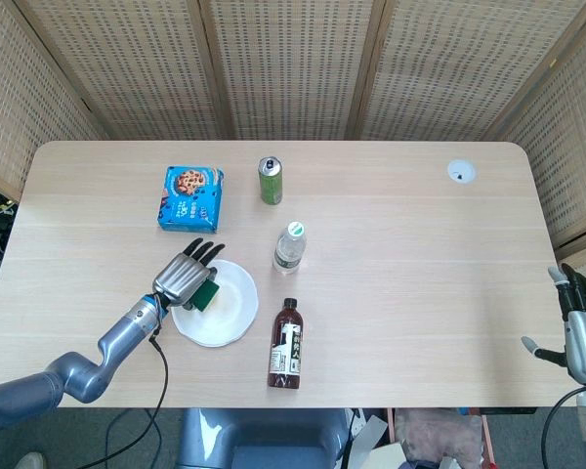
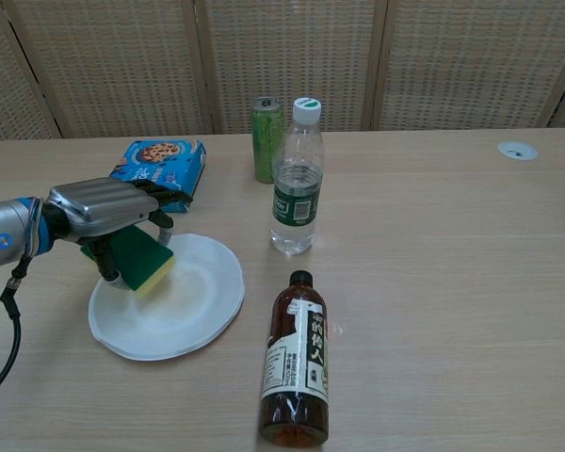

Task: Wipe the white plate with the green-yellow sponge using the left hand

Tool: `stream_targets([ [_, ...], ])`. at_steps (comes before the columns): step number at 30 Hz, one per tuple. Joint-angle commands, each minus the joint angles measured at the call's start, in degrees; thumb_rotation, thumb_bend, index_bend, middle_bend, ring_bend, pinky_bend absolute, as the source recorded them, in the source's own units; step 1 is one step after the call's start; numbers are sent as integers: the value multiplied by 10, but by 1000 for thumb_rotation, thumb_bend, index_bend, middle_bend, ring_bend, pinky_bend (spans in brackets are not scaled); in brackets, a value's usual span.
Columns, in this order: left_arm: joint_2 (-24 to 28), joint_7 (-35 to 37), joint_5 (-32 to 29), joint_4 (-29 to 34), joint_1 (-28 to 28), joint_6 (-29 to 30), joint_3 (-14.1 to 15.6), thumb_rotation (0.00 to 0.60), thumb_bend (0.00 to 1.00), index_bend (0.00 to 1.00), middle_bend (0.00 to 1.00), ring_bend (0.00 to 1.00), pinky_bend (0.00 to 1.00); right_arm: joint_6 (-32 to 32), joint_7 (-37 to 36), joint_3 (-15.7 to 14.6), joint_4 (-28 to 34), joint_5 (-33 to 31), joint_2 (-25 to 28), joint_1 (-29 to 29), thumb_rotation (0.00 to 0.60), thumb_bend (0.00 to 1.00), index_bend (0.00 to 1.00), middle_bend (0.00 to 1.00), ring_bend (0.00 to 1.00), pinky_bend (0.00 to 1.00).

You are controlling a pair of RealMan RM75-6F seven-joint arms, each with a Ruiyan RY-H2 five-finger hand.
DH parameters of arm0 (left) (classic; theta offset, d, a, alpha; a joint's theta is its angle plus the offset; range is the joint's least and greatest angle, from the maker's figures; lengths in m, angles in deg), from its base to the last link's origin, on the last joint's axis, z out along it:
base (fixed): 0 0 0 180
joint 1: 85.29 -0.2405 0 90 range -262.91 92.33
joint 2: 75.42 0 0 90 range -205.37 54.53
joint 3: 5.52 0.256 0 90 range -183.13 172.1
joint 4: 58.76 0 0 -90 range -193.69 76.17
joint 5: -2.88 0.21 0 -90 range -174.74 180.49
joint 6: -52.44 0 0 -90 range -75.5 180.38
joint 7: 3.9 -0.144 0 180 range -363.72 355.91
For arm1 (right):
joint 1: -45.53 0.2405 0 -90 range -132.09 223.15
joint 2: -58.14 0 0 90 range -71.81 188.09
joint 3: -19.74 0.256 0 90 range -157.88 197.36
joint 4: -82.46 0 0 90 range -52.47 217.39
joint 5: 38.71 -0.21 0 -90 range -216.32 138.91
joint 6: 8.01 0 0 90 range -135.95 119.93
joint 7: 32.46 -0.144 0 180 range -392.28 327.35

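Surface [image 1: 400, 293]: pale wood top, carrying everything below; woven screens [image 1: 293, 68] stand behind it.
Left arm [image 1: 73, 366]: reaches in from the near left corner toward the plate.
Plate [image 2: 202, 301]: white, lying flat on the near left part of the surface, just left of the brown bottle; in the chest view its right half is bare.
Box [image 1: 190, 197]: blue cookie box, lying flat beyond the plate, near it but apart in the head view.
Brown bottle [image 2: 296, 363]: dark, lying on its side with the cap pointing away toward the clear bottle, just right of the plate.
Clear bottle [image 2: 295, 184]: upright, white cap, green label, beyond the plate's right edge and the brown bottle.
Can [image 2: 267, 139]: green, upright, behind the clear bottle and slightly left of it.
Left robot hand [image 2: 99, 209]: over the plate's left rim, back of the hand up, most fingers stretched out past the sponge, which is gripped under the palm.
Right robot hand [image 1: 584, 327]: at the near right edge of the head view, off the surface's corner, fingers spread apart with nothing in them.
Sponge [image 2: 137, 259]: green on top with a yellow underside, held in the left robot hand, tilted, over the left part of the plate; whether its lower edge touches the plate I cannot tell.
Disc [image 1: 460, 172]: small, white and round, set in the far right of the surface, well apart from the rest.
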Motion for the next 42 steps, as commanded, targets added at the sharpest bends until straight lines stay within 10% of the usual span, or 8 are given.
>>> stream_targets([
  [1, -4, -59, -22, -4, -1, -11, 10, 600, 158, 669, 0, 0, 0, 0, 0, 0, 0, -1, 0, 0, 600, 0, 0, 0, 0, 0],
  [42, -48, -185, -100, -13, 26, -22, -7, 600, 158, 681, 0, 0, 0, 3, -10, 3, 1, -6, 5, 0, 600, 0, 0, 0, 0, 0],
])
